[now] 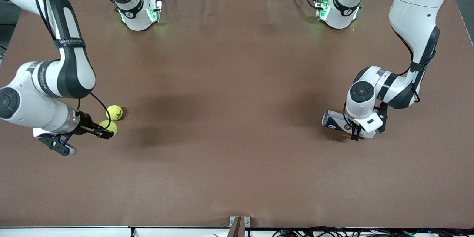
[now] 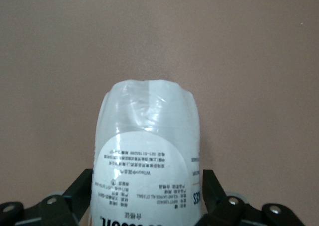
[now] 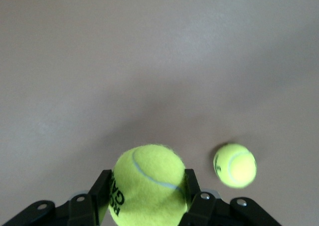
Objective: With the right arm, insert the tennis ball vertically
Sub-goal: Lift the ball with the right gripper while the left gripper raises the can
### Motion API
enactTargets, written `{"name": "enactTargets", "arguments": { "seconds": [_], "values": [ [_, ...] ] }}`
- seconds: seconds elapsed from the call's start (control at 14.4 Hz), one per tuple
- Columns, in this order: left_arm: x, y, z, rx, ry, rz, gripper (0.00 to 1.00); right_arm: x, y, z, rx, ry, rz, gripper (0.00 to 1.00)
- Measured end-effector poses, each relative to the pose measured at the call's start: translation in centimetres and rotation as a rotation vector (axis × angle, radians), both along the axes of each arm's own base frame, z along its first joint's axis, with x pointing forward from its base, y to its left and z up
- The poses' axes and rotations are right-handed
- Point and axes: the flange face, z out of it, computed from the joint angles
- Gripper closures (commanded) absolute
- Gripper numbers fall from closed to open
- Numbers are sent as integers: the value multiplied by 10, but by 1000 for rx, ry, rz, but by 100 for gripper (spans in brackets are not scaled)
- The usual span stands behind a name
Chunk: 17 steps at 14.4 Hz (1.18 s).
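My right gripper (image 1: 106, 130) (image 3: 147, 182) is shut on a yellow-green tennis ball (image 1: 108, 126) (image 3: 147, 188), held above the table at the right arm's end. A second tennis ball (image 1: 114, 112) (image 3: 235, 165) rests on the table beside it, apart from the fingers. At the left arm's end, a clear ball can (image 1: 334, 121) (image 2: 147, 146) with a white label lies on its side. My left gripper (image 1: 366, 129) (image 2: 148, 188) is down over the can, open, with a finger close to each of its sides.
The brown table (image 1: 237, 118) carries nothing else between the two arms. The arm bases (image 1: 139, 13) (image 1: 339, 9) stand along the edge farthest from the front camera. A small bracket (image 1: 238, 226) sits at the nearest edge.
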Motion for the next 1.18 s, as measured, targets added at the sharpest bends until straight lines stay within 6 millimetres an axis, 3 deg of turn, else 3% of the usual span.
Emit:
{"name": "enactTargets", "arguments": {
  "seconds": [0.14, 0.35, 0.76, 0.9, 1.18],
  "values": [
    [1, 0, 0, 1, -1, -2, 33, -8, 9, 16, 2, 9, -22, 100],
    [3, 0, 2, 1, -8, -2, 36, -14, 24, 28, 2, 18, -53, 100],
    [7, -1, 5, -17, -23, 28, 36, -16, 27, 26, 0, 26, -68, 100],
    [11, -12, 15, -71, -38, 69, 36, -16, 27, 26, 0, 29, -68, 100],
    [15, -53, 61, -191, -81, 120, 36, -18, 27, 33, 1, 26, -84, 100]
  ]
}}
